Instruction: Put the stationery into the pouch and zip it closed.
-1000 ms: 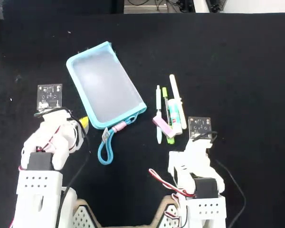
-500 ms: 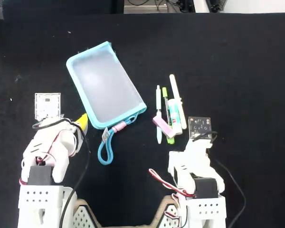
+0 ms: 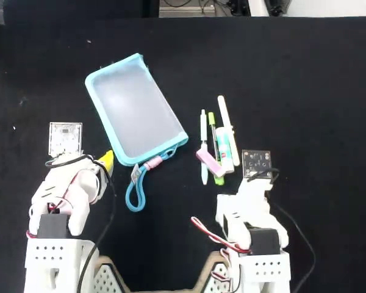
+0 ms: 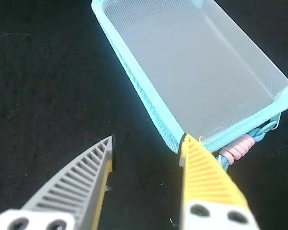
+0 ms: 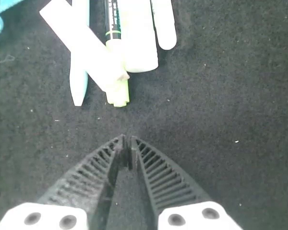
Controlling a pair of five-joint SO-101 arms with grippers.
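Pouch [image 3: 134, 110] flat on desk [image 3: 305, 79], looks empty. Stationery [image 3: 216, 146] piled at pouch's 3 o'clock. Left hand [image 4: 148, 140] part open, holding nothing, by pouch's 7 o'clock corner. Right hand [image 5: 127, 141] pinched closed, empty, 6 o'clock of pile. Basically whole job left: loading, zipping.

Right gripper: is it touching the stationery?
Apart. The right wrist view shows bare table between the shut right gripper and the stationery.
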